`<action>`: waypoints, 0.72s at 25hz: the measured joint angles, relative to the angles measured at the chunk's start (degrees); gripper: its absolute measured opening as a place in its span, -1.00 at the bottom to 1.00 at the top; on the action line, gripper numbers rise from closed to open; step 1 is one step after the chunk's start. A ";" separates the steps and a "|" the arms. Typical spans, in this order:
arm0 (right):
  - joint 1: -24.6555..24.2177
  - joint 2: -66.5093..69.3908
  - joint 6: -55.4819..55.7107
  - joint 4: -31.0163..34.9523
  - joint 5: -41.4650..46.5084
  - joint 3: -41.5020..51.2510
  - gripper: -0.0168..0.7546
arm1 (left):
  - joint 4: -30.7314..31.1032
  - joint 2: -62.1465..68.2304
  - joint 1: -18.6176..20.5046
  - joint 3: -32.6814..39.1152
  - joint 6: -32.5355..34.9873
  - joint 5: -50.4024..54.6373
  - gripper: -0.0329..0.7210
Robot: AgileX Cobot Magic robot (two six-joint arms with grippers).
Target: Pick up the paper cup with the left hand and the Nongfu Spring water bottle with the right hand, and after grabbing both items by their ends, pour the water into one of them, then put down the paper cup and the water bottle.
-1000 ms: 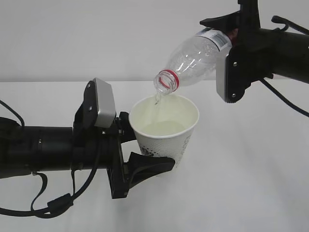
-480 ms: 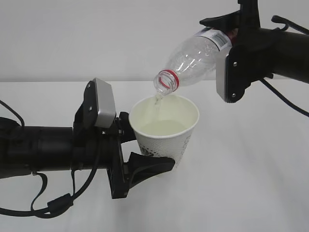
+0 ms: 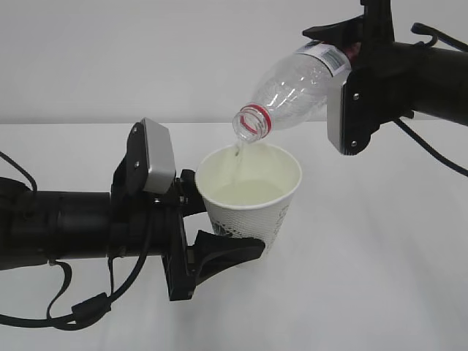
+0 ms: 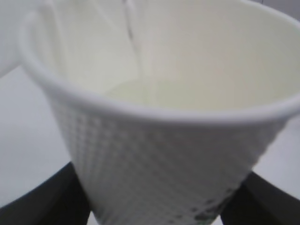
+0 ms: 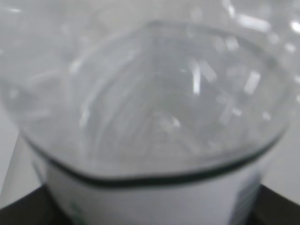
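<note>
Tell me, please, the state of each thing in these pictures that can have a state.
paper cup: upright, held off the table, partly filled.
Nongfu Spring water bottle: uncapped, tilted mouth-down over the cup, almost empty.
water: thin stream falling from the bottle mouth into the cup.
left gripper: shut on the cup's lower part.
right gripper: shut on the bottle's labelled end.

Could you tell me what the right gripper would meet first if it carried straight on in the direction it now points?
Holding the water bottle tilted down-left, the right gripper would probably drive the bottle's mouth into the paper cup held just below by the left gripper; depth is uncertain.
</note>
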 joint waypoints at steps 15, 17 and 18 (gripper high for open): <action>0.00 0.00 -0.11 0.00 -0.11 -0.04 0.28 | 0.00 0.00 0.00 0.00 0.00 0.04 0.53; 0.00 0.00 -0.11 0.00 -0.11 -0.04 0.28 | 0.00 0.00 0.00 0.00 0.00 0.04 0.53; 0.00 0.00 -0.11 0.00 -0.11 -0.04 0.28 | 0.00 0.00 0.00 0.00 0.00 0.04 0.53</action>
